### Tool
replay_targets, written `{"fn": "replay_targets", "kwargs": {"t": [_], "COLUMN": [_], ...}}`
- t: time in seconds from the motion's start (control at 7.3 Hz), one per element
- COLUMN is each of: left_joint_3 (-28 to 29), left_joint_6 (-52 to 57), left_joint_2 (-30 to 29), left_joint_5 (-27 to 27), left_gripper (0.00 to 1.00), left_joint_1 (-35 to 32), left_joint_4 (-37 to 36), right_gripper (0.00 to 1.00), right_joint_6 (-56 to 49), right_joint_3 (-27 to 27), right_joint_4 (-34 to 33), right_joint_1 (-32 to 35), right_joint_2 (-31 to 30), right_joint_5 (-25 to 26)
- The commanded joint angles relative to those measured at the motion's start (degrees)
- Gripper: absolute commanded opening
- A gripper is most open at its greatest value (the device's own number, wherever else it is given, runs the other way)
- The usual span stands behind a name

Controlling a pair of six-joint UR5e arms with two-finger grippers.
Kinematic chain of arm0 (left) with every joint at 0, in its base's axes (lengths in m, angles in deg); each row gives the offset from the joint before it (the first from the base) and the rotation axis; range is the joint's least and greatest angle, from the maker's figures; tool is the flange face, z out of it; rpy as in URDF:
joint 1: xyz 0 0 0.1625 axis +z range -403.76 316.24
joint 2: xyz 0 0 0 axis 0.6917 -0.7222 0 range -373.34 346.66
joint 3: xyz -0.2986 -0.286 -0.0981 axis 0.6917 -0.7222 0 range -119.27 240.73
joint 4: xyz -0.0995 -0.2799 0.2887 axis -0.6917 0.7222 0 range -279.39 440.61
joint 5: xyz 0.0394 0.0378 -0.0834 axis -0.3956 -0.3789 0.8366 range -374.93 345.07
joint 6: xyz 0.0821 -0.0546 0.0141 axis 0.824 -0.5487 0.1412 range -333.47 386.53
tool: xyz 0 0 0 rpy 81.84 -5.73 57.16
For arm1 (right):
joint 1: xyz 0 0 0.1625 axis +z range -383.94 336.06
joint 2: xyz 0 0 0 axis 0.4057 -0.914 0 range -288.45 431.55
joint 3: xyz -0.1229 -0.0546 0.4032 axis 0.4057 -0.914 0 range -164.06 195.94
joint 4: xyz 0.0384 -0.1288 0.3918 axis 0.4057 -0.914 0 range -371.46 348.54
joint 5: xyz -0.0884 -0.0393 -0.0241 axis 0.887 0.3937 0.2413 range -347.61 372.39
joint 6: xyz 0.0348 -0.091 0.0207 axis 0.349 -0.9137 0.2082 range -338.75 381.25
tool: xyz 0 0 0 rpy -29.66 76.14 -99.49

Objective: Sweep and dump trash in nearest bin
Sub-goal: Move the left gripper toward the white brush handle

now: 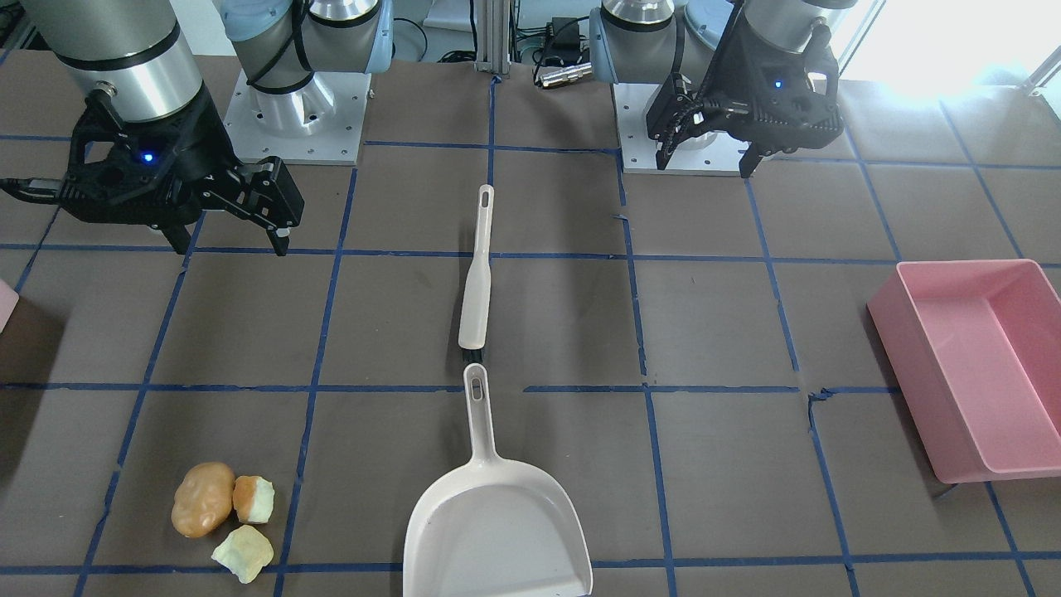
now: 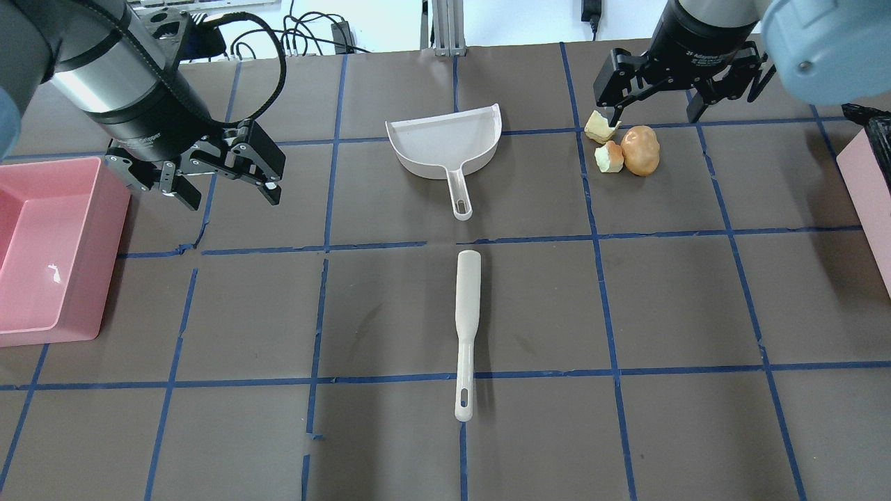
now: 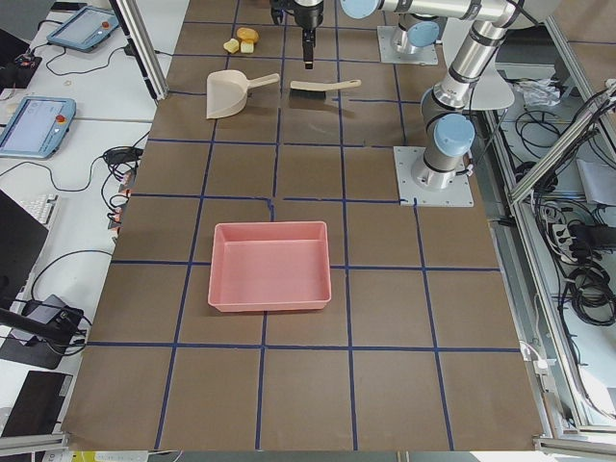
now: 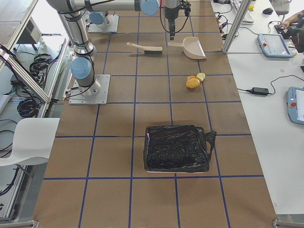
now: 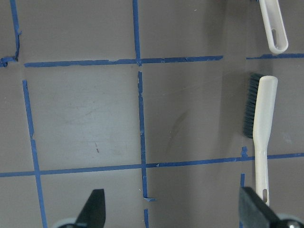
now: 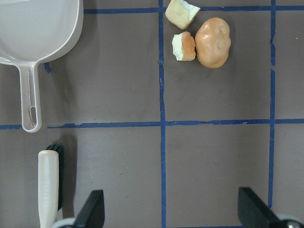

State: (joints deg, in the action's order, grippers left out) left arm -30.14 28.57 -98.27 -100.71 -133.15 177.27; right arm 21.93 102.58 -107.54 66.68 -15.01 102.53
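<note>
Both grippers are held above the worktop, fingers spread, nothing gripped; the left gripper [image 2: 230,197] is seen beside the pink tub [image 2: 42,292] at the left edge, the right gripper [image 2: 654,117] over the right half; the trash [image 2: 626,147] is clustered near the far edge; the bin [image 2: 866,188] is cropped at the right edge; the dustpan [image 2: 445,142] and brush [image 2: 466,327] are laid mid-worktop, apart.
</note>
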Motion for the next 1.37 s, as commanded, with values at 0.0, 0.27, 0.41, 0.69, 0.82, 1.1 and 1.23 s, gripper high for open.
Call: {"fn": "replay_targets", "kwargs": {"t": [0.0, 0.27, 0.41, 0.69, 0.82, 1.1, 1.23], "left_joint_3": [-0.1, -0.6, -1.0, -1.5, -1.9, -4.6, -6.6], "left_joint_6": [0.1, 0.0, 0.0, -0.3, -0.9, -0.7, -2.5], "left_joint_2": [0.0, 0.3, 0.4, 1.1, 1.1, -0.8, -1.8], "left_joint_5": [0.0, 0.0, 0.0, 0.1, 0.3, -0.1, 0.1], "left_gripper": [1.00, 1.00, 1.00, 1.00, 1.00, 1.00, 1.00], "left_joint_1": [-0.1, 0.1, 0.1, -1.0, -5.8, -16.6, -19.3], "left_joint_4": [0.0, 0.1, 0.1, 3.4, 3.4, 2.5, -0.2], "right_gripper": [1.00, 1.00, 1.00, 1.00, 1.00, 1.00, 1.00], "right_joint_6": [-0.2, -0.2, -0.3, -0.3, 0.0, -0.3, -0.3], "right_joint_3": [0.5, 0.2, 0.5, 0.6, 1.1, 1.0, 0.9], "right_joint_4": [-1.1, -1.5, -3.8, -3.3, -3.5, -4.0, -4.0], "right_joint_1": [-0.1, -0.2, 0.1, 0.2, 0.3, 0.1, -0.2], "right_joint_2": [0.6, 0.1, 0.7, 1.1, 1.3, 1.4, 1.4], "right_joint_5": [0.0, 0.0, 0.0, -0.1, 0.0, 0.1, 0.0]}}
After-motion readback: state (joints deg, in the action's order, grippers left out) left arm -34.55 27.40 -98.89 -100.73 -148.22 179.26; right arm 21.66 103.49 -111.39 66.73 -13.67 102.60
